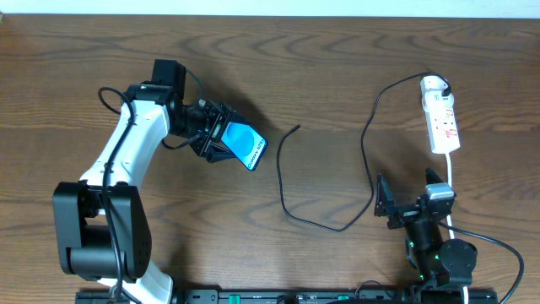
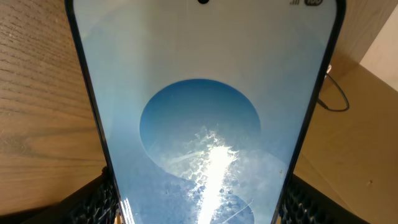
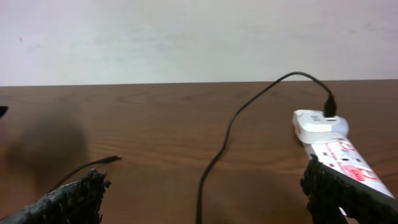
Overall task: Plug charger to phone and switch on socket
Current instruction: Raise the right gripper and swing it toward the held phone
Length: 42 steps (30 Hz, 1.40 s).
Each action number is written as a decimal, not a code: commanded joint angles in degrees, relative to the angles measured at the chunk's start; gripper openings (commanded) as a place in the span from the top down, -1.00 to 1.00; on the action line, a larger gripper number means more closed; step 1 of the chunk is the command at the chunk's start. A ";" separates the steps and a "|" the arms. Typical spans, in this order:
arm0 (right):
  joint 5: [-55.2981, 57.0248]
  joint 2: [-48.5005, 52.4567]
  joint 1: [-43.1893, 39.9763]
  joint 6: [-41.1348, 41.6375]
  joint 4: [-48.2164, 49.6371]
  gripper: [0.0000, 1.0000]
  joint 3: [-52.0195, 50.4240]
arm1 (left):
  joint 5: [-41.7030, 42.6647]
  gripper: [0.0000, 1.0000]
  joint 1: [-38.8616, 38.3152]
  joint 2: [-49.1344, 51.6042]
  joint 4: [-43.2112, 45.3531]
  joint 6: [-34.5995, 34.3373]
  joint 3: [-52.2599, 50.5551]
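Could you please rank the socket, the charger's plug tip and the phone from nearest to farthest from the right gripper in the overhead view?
1. socket, just ahead of the right gripper.
2. charger plug tip, mid-table.
3. phone, just left of centre.

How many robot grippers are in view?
2. The left gripper holds the phone at centre-left; the right gripper sits open near the power strip, front right.
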 commanded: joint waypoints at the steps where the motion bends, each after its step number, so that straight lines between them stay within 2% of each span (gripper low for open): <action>1: -2.80 1.03 0.44 2.56 -0.09 -0.99 0.37 | 2.45 -0.27 0.26 -1.97 0.28 -0.59 1.25; 9: -4.61 8.57 0.44 4.46 -0.09 -0.98 4.90 | 2.62 -0.26 0.26 -1.97 1.88 -1.86 1.25; 22: -13.22 35.69 0.44 4.42 -1.22 -0.98 22.16 | 3.06 -0.26 0.26 -1.97 2.69 -2.08 1.25; 31: -19.37 50.71 0.44 4.37 -10.80 -0.98 34.64 | 3.91 -0.25 1.07 -1.97 3.96 -2.05 1.25; 38: -24.28 58.01 0.44 3.96 -18.14 -0.98 42.97 | 4.13 -0.25 2.91 -1.97 3.96 -2.05 1.25; 42: -26.84 59.84 0.44 3.98 -18.71 -0.99 44.50 | 4.37 -0.25 3.19 -1.97 3.98 -2.08 1.25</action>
